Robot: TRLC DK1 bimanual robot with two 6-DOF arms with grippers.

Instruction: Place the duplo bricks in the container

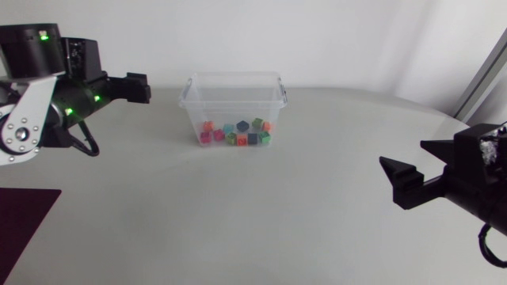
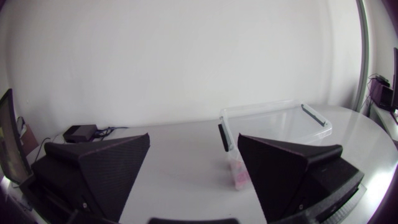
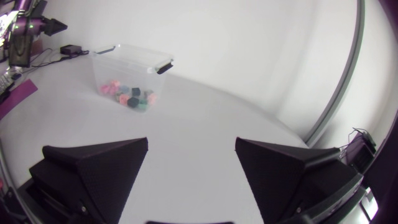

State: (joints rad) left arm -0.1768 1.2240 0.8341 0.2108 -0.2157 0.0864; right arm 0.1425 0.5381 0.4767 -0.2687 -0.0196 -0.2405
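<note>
left arm (image 1: 47, 95) comes in over the far left corner of the worktop (image 1: 261, 222), raised above it. left claw (image 1: 136, 87) is spread wide with nothing between the fingers and points toward the container (image 1: 232, 103). a dark mat (image 1: 24, 222) lies at the near left corner. the container is a clear lidless tub at the middle of the far edge, well apart from both claws. the duplo bricks (image 1: 236, 133) lie in a loose heap on its floor: pink, orange, green, teal and dark ones. every brick i can see is inside it. right arm (image 1: 475, 190) comes in at the right edge near the front. right claw (image 1: 402, 154) is also spread and holding nothing, and hangs above bare worktop facing the container from far off. judgement: the placing step looks finished or nearly so, since neither claw carries a brick and none shows outside the tub. the next move probably calls for a check for strays hidden behind the arms. if there are none, both arms only need to pull back to rest. if one turns up, the nearer claw would drop over it, pinch it and carry it above the open rim.
</note>
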